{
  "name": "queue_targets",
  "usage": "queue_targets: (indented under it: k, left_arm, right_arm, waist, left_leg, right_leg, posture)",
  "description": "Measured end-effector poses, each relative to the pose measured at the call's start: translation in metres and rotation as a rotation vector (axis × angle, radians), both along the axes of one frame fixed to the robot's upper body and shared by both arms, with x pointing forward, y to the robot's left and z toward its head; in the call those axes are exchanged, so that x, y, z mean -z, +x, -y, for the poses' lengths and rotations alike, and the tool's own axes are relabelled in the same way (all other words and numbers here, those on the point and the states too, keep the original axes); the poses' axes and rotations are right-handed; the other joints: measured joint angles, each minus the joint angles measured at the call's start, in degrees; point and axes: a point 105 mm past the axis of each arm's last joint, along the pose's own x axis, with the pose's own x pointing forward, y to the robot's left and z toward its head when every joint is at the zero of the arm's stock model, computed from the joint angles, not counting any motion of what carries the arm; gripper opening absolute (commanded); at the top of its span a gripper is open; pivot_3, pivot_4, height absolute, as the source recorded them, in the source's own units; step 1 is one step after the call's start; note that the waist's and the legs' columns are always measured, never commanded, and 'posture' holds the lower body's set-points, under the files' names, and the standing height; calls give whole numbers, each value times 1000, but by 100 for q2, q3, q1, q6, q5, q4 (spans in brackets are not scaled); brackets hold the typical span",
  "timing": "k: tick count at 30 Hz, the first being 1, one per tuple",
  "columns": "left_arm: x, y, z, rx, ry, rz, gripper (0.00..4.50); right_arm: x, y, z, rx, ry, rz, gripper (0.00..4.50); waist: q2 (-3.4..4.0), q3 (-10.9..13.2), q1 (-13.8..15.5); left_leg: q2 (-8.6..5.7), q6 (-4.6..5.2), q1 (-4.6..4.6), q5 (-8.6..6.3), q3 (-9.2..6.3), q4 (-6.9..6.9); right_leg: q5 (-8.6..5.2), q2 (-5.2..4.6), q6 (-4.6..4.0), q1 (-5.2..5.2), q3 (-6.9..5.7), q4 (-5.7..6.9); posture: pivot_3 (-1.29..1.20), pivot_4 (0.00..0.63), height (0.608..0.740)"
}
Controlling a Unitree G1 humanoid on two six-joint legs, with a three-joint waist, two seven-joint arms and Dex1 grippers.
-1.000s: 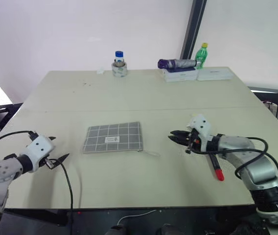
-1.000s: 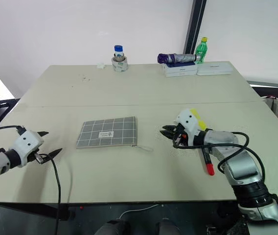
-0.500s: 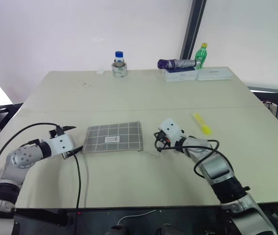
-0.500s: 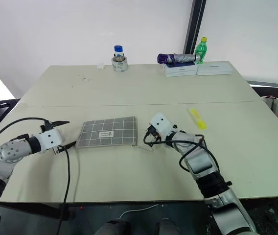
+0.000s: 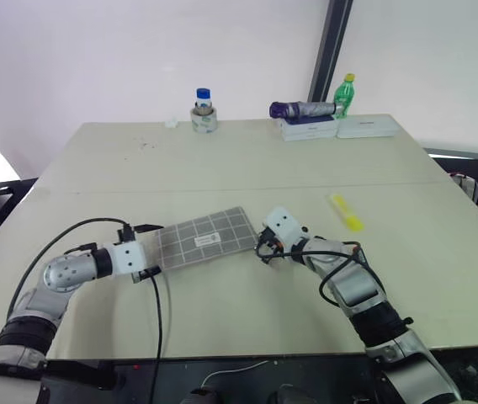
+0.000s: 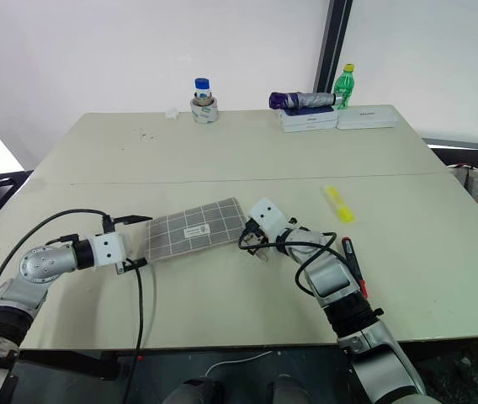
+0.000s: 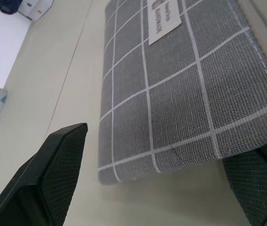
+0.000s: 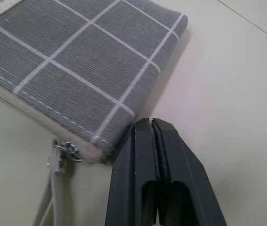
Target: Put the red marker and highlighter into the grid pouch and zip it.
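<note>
Left gripper [image 7: 157, 188] spread wide around the pouch's [image 5: 208, 240] end; right gripper [image 8: 151, 126] pressed together, seemingly touching its opposite corner.

The room was bright and evenly lit, with soft daylight washing the pale wall [image 5: 138, 50] almost white. A strong glare burned out the far left edge of the head views. Shadows on the table [image 5: 222, 160] were faint and soft, a thin dark line under the grid pouch [image 7: 180, 84] and broader ones below the left arm. Head views were sharp throughout. In the left wrist view the near fingers [image 7: 49, 179] showed crisp mesh texture, while the far corner went soft
</note>
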Motion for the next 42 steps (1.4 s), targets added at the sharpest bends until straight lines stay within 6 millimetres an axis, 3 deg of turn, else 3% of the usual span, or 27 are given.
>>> queue_targets:
  k: [5, 8, 15, 23, 25, 29, 32, 36, 42]
  left_arm:
    - [1, -5, 4, 19, -14, -24, 4500]
    - [4, -9, 7, 44, -11, -45, 3717]
    - [7, -18, 14, 79, -20, -86, 60]
    - [1, -25, 18, 41, -105, -132, 60]
    - [-9, -22, 20, -7, -221, -168, 60]
    - [-37, -21, 25, -70, -457, -228, 60]
    - [-47, -27, 33, -75, -533, -259, 0]
    - [-44, -29, 40, -102, -581, -289, 0]
    - [-42, -29, 42, -126, -605, -295, 0]
  right_arm:
    - [0, -2, -4, -25, -2, 1, 60]
    - [0, -2, -8, -37, 4, 5, 0]
    - [2, -2, -11, -42, 3, 6, 0]
    - [-1, -1, -9, -39, 5, 18, 0]
    - [-5, 1, -5, -28, 7, 35, 0]
    - [-34, 11, 15, 0, -3, 127, 0]
    - [-55, 12, 37, 13, 10, 159, 859]
    - [-70, 5, 51, -2, 18, 166, 2871]
    - [-71, -15, 47, -89, 134, 75, 2871]
  waist:
    - [0, 0, -10]
    - [0, 0, -12]
    - [0, 0, -9]
    - [0, 0, -20]
    - [0, 1, -16]
    - [0, 1, 1]
    - [0, 1, -2]
    - [0, 1, -17]
    - [0, 1, 14]
  left_leg:
    - [0, 0, 0, 0, 0, 0]
    - [0, 0, 0, 0, 0, 0]
    - [1, -1, 0, 1, 0, 0]
    - [2, -1, -1, 1, 1, -2]
    - [2, -1, -2, 1, 0, 0]
    - [1, -1, -3, 1, 1, 4]
    - [2, -1, -2, 1, 1, 2]
    - [6, -1, -2, 1, 2, 0]
    - [7, -1, -1, 1, 3, 2]
  right_leg:
    - [0, 1, 0, -1, 1, 1]
    - [0, 1, 0, -2, 1, 2]
    - [0, 2, 0, -5, 3, 6]
    - [0, 4, 0, -9, 7, 6]
    - [0, 4, 0, -8, 8, 7]
    - [0, 3, 0, -6, 8, 7]
    - [0, 4, 1, -5, 8, 4]
    - [0, 7, 1, -7, 9, 5]
    - [0, 6, 0, -2, 9, 3]
  posture:
    - [0, 150, 740]
    - [0, 150, 740]
    - [0, 150, 740]
    - [0, 150, 740]
    - [0, 150, 740]
    - [0, 150, 740]
    - [0, 150, 740]
    - [0, 150, 740]
    - [0, 150, 740]
